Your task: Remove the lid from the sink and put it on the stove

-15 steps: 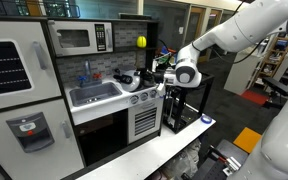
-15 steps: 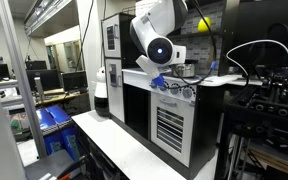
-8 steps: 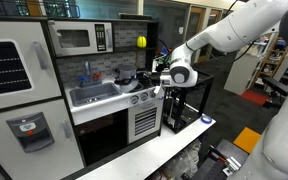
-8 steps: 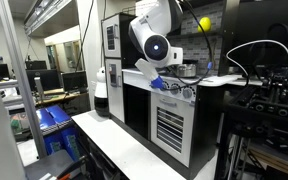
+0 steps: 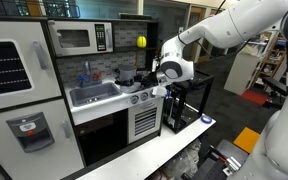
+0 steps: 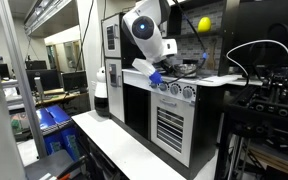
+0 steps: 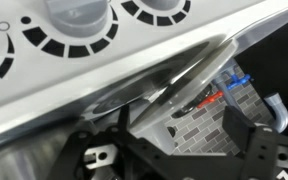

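In the wrist view my gripper (image 7: 179, 123) is open, with its two dark fingers wide apart and the lid's rim and the brick-pattern back wall between them. Just above the fingers lies the lid (image 7: 169, 85), a dark round thing with a shiny rim, resting on the stove (image 7: 44, 85) behind the row of knobs (image 7: 79, 12). In an exterior view the gripper (image 5: 150, 76) hovers over the stove (image 5: 137, 88), close beside the dark lid (image 5: 129, 78). The grey sink (image 5: 92, 96) lies to the left of the stove, and I see nothing in it. From the side the gripper (image 6: 150, 72) sits low over the stove (image 6: 179, 80).
A microwave (image 5: 76, 40) and a yellow ball (image 5: 141, 42) sit on the shelf above the counter. The oven front (image 5: 144, 120) is below the knobs. A tall white cabinet (image 5: 9, 80) stands left of the sink, and a white table (image 5: 134, 160) runs in front.
The jaws have gone from shut to wide open, letting go of the lid on the stove. The gripper has dipped a little in both exterior views.
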